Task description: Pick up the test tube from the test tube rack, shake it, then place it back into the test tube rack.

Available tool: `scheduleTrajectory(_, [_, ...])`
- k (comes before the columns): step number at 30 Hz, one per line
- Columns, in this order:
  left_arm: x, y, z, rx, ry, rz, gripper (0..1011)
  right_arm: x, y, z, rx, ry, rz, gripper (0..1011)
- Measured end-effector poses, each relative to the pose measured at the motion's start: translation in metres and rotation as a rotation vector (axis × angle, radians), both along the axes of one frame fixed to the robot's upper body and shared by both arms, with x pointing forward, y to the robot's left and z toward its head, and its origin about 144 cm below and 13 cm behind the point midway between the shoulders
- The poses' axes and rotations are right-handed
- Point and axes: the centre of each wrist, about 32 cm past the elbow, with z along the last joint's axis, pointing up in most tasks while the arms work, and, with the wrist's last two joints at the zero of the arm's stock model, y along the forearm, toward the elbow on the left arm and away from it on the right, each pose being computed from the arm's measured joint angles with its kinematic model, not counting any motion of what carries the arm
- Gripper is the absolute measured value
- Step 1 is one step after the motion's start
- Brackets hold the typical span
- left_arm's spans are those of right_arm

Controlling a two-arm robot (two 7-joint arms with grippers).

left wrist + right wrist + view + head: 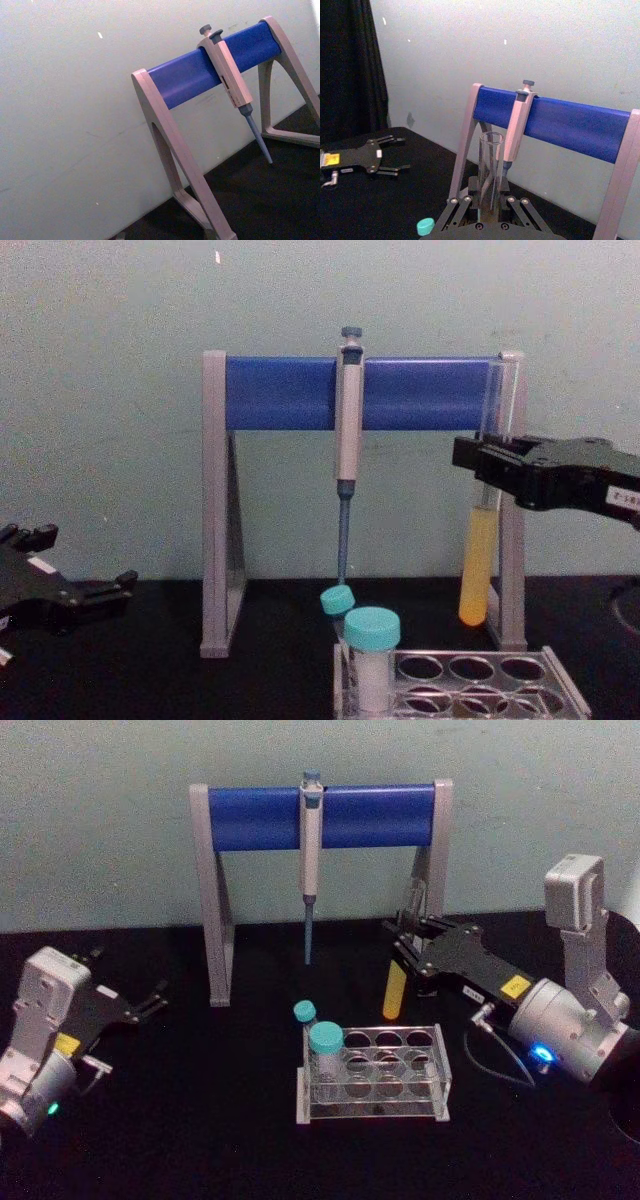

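Your right gripper [405,958] is closed on the upper part of the test tube [396,992] and holds it upright in the air. The yellow liquid sits in the tube's lower part, below the fingers. The tube is out of the test tube rack [372,1112] and hangs just behind the rack's far right side, in front of the right leg of the pipette stand [320,815]. From the chest camera, the tube's rounded end looks to be a little above the rack's top plate.

So the pick-up looks done. One moment cannot tell you whether the shake is under way or finished. The liquid lies level and the tube is vertical, so treat the shake as unconfirmed. The return is clearly left to do: lower the tube into one of the open holes.

Two teal-capped vials [325,1040] stand at the rack's left end, so the free holes to the right are the safer target. The pipette [311,850] hangs on the stand, apart from the tube.

Your left gripper [143,1005] is held above the table at the left, well apart from the rack. Its fingers are spread and hold nothing.
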Motion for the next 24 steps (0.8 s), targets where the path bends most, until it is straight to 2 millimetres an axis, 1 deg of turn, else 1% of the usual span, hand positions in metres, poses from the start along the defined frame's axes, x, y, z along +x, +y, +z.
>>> scheduleTrajectory(10, [0.000, 0.000, 0.000, 0.000, 0.000, 0.000, 1010, -0.012, -0.003, -0.004, 0.005, 0.014, 0.011, 232])
scheduleTrajectory(24, [0.000, 0.000, 0.000, 0.000, 0.000, 0.000, 1010, -0.013, -0.001, -0.015, -0.002, 0.046, 0.005, 232])
